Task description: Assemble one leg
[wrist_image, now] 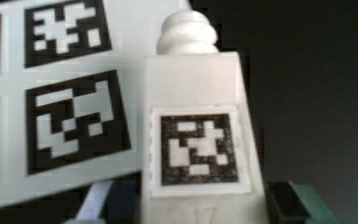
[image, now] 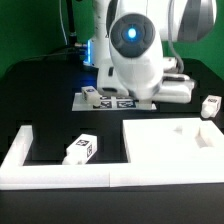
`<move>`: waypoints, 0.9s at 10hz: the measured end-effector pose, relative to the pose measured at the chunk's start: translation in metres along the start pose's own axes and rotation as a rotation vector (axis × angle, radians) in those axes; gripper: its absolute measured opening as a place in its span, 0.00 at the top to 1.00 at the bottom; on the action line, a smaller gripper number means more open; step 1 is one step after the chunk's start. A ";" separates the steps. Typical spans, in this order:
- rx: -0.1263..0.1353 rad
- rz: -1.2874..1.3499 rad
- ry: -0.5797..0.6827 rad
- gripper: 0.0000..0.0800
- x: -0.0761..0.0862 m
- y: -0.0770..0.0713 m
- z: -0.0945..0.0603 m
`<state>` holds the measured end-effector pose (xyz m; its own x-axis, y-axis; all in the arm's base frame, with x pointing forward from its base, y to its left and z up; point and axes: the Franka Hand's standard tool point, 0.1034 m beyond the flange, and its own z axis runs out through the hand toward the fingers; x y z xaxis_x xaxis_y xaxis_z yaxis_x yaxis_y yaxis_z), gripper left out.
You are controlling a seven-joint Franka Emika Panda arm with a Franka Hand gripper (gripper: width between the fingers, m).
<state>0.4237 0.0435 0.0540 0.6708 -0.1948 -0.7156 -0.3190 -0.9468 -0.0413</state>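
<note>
Leg (wrist_image: 197,120) | clamped at its plain end in the claw (wrist_image: 202,200), over the marker board (wrist_image: 51,78) | screw tip (wrist_image: 188,35) points away from the claw, probably left free for screwing into the panel (image: 170,150)

Exterior: faces the arm (image: 135,55) head-on from slightly above, at middle distance. Wrist: looks from very near past the leg (wrist_image: 197,120). Share the marker board (image: 122,103) (wrist_image: 60,110).
</note>
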 end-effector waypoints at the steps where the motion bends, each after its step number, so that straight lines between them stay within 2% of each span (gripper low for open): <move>1: 0.027 -0.011 0.051 0.64 -0.007 -0.003 -0.025; 2: 0.042 -0.020 0.076 0.64 -0.011 -0.004 -0.040; 3: 0.039 -0.014 0.159 0.64 0.000 -0.003 -0.046; 4: 0.035 0.004 0.260 0.64 0.005 0.001 -0.032; 5: 0.036 -0.003 0.300 0.64 -0.005 0.000 -0.028; 7: 0.040 -0.019 0.451 0.64 0.001 -0.004 -0.041; 8: 0.044 -0.060 0.502 0.64 -0.001 -0.009 -0.066; 9: 0.058 -0.101 0.574 0.64 0.003 -0.012 -0.104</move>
<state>0.4989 0.0275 0.1246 0.9500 -0.2269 -0.2145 -0.2598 -0.9555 -0.1397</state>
